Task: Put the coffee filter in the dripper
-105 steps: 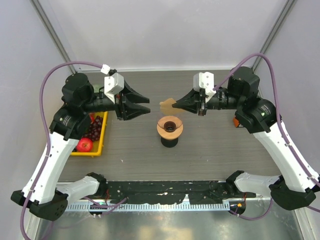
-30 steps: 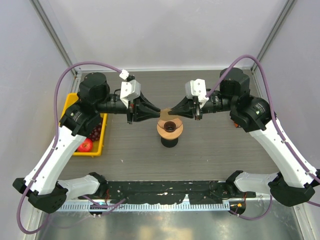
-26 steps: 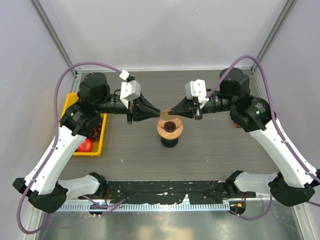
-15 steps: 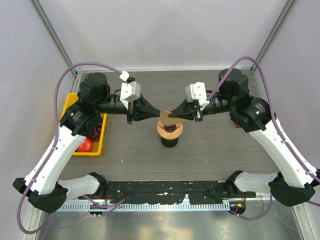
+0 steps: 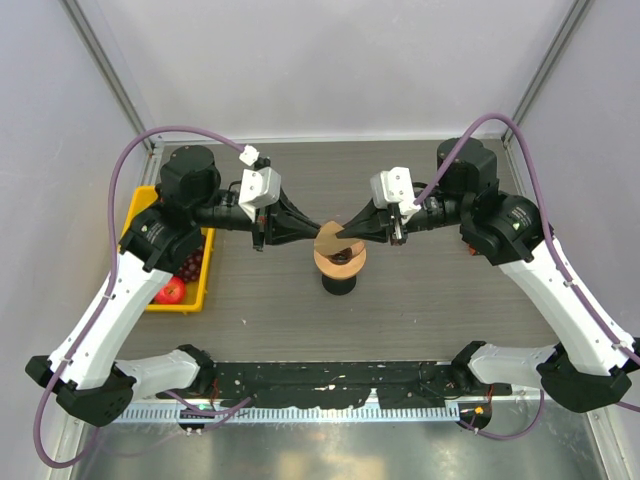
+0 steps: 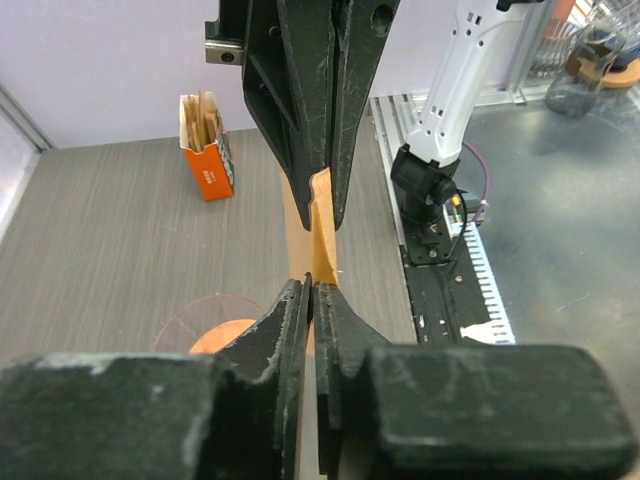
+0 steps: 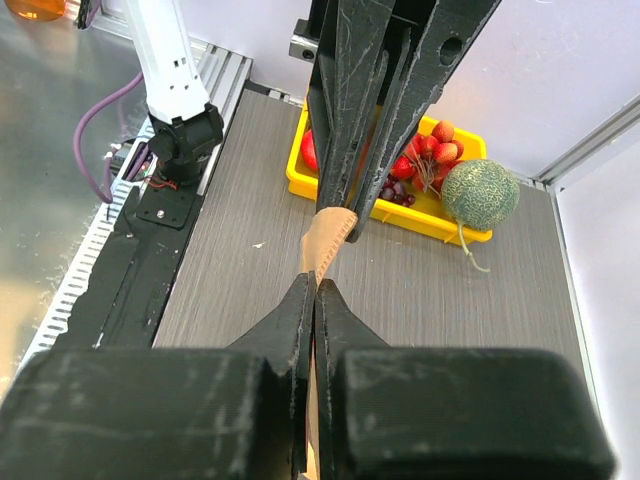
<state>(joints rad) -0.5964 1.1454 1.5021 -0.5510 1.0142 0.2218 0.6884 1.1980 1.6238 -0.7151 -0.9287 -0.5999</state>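
Note:
The tan coffee filter (image 5: 328,238) hangs just above the orange dripper (image 5: 340,262), which sits on a black base. My left gripper (image 5: 316,230) is shut on the filter's left edge. My right gripper (image 5: 343,234) is shut on its right edge. In the left wrist view my left gripper (image 6: 312,292) pinches the filter (image 6: 322,240), with the dripper (image 6: 215,335) below left. In the right wrist view my right gripper (image 7: 316,283) pinches the filter (image 7: 328,240), and the left gripper's jaws close on its far end.
A yellow tray (image 5: 207,262) of fruit stands at the left, with a melon (image 7: 480,193) beside it in the right wrist view. An orange box (image 6: 207,150) of filters stands at the far right side.
The left gripper moved in from the left and shut on the filter's free edge. Both grippers lowered it slightly, from behind the dripper to over its rim.

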